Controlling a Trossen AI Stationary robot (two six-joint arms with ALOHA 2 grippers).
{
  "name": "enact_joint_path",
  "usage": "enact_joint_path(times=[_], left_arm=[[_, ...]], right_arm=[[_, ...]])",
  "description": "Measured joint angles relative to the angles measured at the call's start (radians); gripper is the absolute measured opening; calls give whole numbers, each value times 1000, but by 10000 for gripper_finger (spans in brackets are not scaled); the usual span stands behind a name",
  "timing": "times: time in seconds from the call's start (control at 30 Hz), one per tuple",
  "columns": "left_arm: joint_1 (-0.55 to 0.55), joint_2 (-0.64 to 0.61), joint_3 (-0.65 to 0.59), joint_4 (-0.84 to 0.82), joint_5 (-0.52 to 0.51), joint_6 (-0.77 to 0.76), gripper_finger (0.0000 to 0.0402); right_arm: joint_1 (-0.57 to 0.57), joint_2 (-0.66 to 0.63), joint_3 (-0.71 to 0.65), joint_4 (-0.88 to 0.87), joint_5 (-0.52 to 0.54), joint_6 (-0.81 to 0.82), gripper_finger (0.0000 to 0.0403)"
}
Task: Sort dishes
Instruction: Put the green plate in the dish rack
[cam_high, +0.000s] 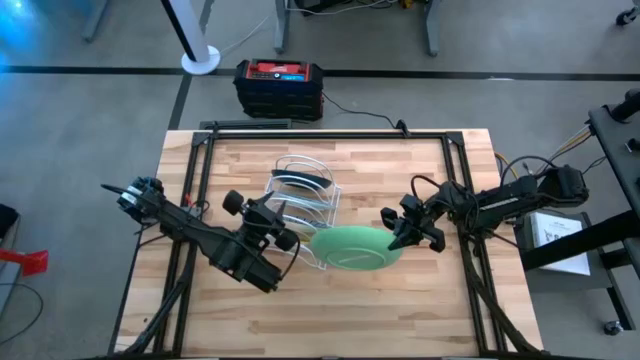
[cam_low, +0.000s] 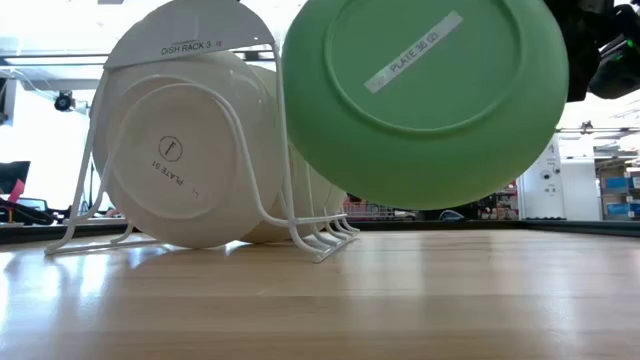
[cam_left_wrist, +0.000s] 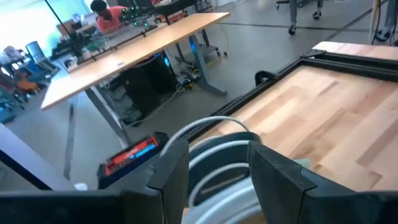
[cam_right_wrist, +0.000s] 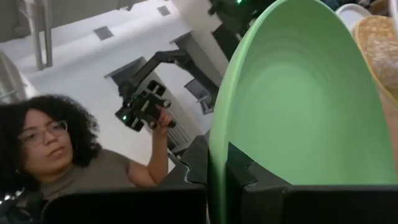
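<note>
Green plate (cam_high: 355, 248) pinched by its rim in my right gripper (cam_high: 400, 232), last to go beside the plates already racked (cam_high: 300, 200); left gripper (cam_high: 283, 222) open.

I had the right gripper (cam_high: 402, 233) reaching in from the table's right side, its arm stretched low across the edge; its fingers (cam_right_wrist: 239, 171) were clamped on the rim of the light green plate (cam_high: 355, 247), holding it tilted; my left gripper (cam_high: 283, 231) sat mid-table, fingers (cam_left_wrist: 171, 171) parted, arm angled in from the left.
</note>
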Motion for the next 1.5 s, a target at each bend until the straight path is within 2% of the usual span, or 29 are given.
enact_joint_path(times=[0.27,0.53,0.63,0.9,1.23,1.5], left_arm=[[35,-31,0,0,-2,134,153],[39,-33,0,0,10,163,153],[39,-33,0,0,69,148,153],[38,-31,-14,0,317,28,153],[35,-55,-13,2,395,-71,153],[33,-91,-12,0,517,-185,153]], right_arm=[[13,5,17,-86,11,-114,0],[26,6,41,-148,-21,-255,0],[26,6,61,-193,-24,-298,0],[26,6,113,-335,-16,-374,0],[26,6,153,-389,18,-391,0],[26,6,166,-415,55,-387,0]])
